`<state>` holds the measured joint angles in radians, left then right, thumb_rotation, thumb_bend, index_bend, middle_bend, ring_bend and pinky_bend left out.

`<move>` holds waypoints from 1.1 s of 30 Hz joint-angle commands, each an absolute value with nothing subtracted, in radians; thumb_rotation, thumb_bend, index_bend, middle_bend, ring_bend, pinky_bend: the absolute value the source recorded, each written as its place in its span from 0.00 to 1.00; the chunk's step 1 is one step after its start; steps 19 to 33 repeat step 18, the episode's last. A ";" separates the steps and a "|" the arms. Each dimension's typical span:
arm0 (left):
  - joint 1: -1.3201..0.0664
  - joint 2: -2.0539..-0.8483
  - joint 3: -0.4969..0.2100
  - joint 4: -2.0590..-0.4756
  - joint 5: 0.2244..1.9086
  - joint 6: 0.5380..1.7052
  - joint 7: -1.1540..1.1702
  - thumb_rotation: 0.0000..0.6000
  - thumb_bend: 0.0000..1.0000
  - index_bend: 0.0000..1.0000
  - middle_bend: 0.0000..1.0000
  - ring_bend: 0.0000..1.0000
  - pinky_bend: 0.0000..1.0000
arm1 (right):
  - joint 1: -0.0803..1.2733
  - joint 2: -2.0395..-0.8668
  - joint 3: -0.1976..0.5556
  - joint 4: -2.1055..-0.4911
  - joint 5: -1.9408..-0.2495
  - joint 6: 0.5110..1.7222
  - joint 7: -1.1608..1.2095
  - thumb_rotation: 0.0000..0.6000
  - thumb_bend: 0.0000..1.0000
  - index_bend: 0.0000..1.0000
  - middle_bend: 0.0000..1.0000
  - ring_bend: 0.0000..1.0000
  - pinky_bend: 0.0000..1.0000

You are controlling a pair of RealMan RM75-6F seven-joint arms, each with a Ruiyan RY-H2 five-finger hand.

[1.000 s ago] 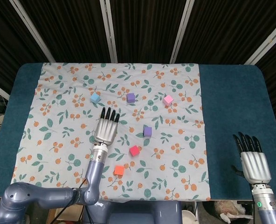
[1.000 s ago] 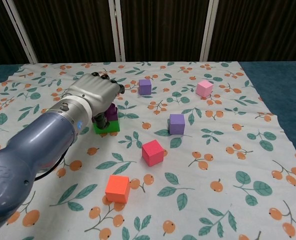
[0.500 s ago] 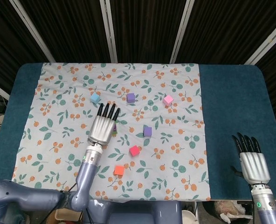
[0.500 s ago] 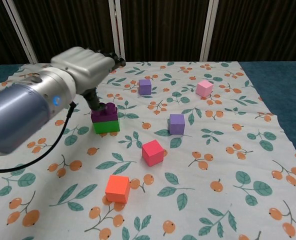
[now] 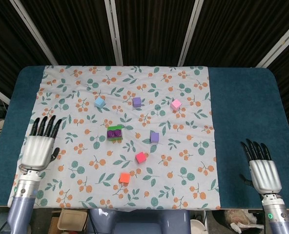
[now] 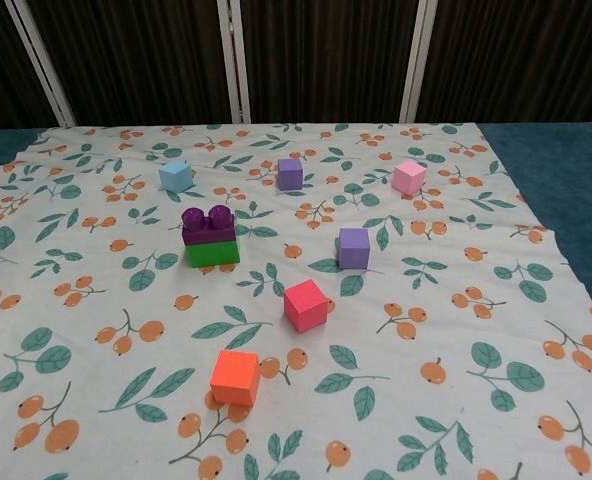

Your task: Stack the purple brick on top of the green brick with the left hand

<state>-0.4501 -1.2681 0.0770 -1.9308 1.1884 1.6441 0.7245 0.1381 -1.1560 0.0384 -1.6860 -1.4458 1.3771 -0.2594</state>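
Table (image 5: 242,112): a dark blue top, bare on both sides of the cloth, widest to the cloth's right.
Cloth (image 5: 66,87): white with a print of leaves and orange berries; it covered most of the table, and every block stood on it.
Left hand (image 5: 38,147): back up, over the cloth's left edge, well to the left of the stack; fingers straight and spread, grasping nothing. It showed in the head view only.
Right hand (image 5: 263,172): back up, over the bare table well to the right of the cloth; fingers straight and slightly apart, grasping nothing. It too showed in the head view only.
Green brick (image 6: 213,252): flat on the cloth, left of the cloth's middle, apart from both hands.
Purple brick (image 6: 208,226): sat on top of the green brick, touching it, its studs upward, its sides about in line with the brick below.
Red cube (image 6: 305,304): nearer the robot than the stack and to its right.
Orange cube (image 6: 235,376): nearest the robot, straight in front of the stack.
Lilac cube (image 6: 353,247): to the right of the stack, level with it.
Far lilac cube (image 6: 290,173): beyond the stack, to its right.
Pink cube (image 6: 408,176): far to the right of the stack, beyond it.
Light blue cube (image 6: 176,176): beyond the stack, slightly to its left.
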 commanded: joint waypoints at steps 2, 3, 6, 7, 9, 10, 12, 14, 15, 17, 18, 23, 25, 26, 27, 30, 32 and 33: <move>-0.292 -1.211 0.137 -1.805 1.296 1.740 0.485 1.00 0.33 0.08 0.03 0.00 0.00 | 0.139 -1.156 0.040 -1.684 -1.444 1.376 -0.257 1.00 0.19 0.00 0.00 0.00 0.00; -0.278 -1.214 0.131 -1.790 1.300 1.749 0.463 1.00 0.33 0.08 0.03 0.00 0.00 | 0.139 -1.156 0.040 -1.684 -1.445 1.376 -0.257 1.00 0.19 0.00 0.00 0.00 0.00; -0.246 -1.232 0.114 -1.746 1.307 1.760 0.429 1.00 0.34 0.09 0.04 0.00 0.00 | 0.138 -1.153 0.039 -1.686 -1.449 1.379 -0.252 1.00 0.19 0.00 0.00 0.00 0.00; -0.242 -1.234 0.113 -1.738 1.308 1.752 0.434 1.00 0.34 0.09 0.04 0.00 0.00 | 0.138 -1.152 0.039 -1.686 -1.450 1.380 -0.250 1.00 0.19 0.00 0.00 0.00 0.00; -0.235 -1.236 0.103 -1.729 1.309 1.742 0.451 1.00 0.33 0.09 0.03 0.00 0.00 | 0.137 -1.149 0.039 -1.687 -1.451 1.381 -0.243 1.00 0.19 0.00 0.00 0.00 0.00; -0.232 -1.240 0.098 -1.728 1.312 1.741 0.459 1.00 0.33 0.09 0.03 0.00 0.00 | 0.136 -1.148 0.040 -1.686 -1.450 1.382 -0.241 1.00 0.19 0.00 0.00 0.00 0.00; -0.227 -1.246 0.090 -1.722 1.329 1.737 0.468 1.00 0.33 0.09 0.04 0.00 0.00 | 0.137 -1.145 0.041 -1.687 -1.452 1.381 -0.232 1.00 0.19 0.00 0.00 0.00 0.00; -0.220 -1.251 0.084 -1.720 1.338 1.729 0.478 1.00 0.33 0.09 0.04 0.00 0.00 | 0.138 -1.144 0.041 -1.689 -1.454 1.381 -0.227 1.00 0.19 0.00 0.00 0.00 0.00; -0.218 -1.252 0.083 -1.722 1.343 1.724 0.481 1.00 0.33 0.09 0.04 0.00 0.00 | 0.138 -1.144 0.041 -1.690 -1.455 1.381 -0.228 1.00 0.19 0.00 0.00 0.00 0.00; -0.213 -1.253 0.079 -1.721 1.352 1.713 0.488 1.00 0.33 0.09 0.04 0.00 0.00 | 0.139 -1.145 0.039 -1.689 -1.455 1.378 -0.237 1.00 0.19 0.00 0.00 0.00 0.00; -0.211 -1.253 0.077 -1.720 1.353 1.709 0.492 1.00 0.33 0.09 0.04 0.00 0.00 | 0.139 -1.145 0.039 -1.690 -1.455 1.378 -0.240 1.00 0.19 0.00 0.00 0.00 0.00; -0.211 -1.253 0.077 -1.720 1.353 1.709 0.492 1.00 0.33 0.09 0.04 0.00 0.00 | 0.139 -1.145 0.039 -1.690 -1.455 1.378 -0.240 1.00 0.19 0.00 0.00 0.00 0.00; -0.211 -1.253 0.077 -1.720 1.353 1.709 0.492 1.00 0.33 0.09 0.04 0.00 0.00 | 0.139 -1.145 0.039 -1.690 -1.455 1.378 -0.240 1.00 0.19 0.00 0.00 0.00 0.00; -0.211 -1.253 0.077 -1.720 1.353 1.709 0.492 1.00 0.33 0.09 0.04 0.00 0.00 | 0.139 -1.145 0.039 -1.690 -1.455 1.378 -0.240 1.00 0.19 0.00 0.00 0.00 0.00; -0.211 -1.253 0.077 -1.720 1.353 1.709 0.492 1.00 0.33 0.09 0.04 0.00 0.00 | 0.139 -1.145 0.039 -1.690 -1.455 1.378 -0.240 1.00 0.19 0.00 0.00 0.00 0.00; -0.211 -1.253 0.077 -1.720 1.353 1.709 0.492 1.00 0.33 0.09 0.04 0.00 0.00 | 0.139 -1.145 0.039 -1.690 -1.455 1.378 -0.240 1.00 0.19 0.00 0.00 0.00 0.00; -0.211 -1.253 0.077 -1.720 1.353 1.709 0.492 1.00 0.33 0.09 0.04 0.00 0.00 | 0.139 -1.145 0.039 -1.690 -1.455 1.378 -0.240 1.00 0.19 0.00 0.00 0.00 0.00; -0.211 -1.253 0.077 -1.720 1.353 1.709 0.492 1.00 0.33 0.09 0.04 0.00 0.00 | 0.139 -1.145 0.039 -1.690 -1.455 1.378 -0.240 1.00 0.19 0.00 0.00 0.00 0.00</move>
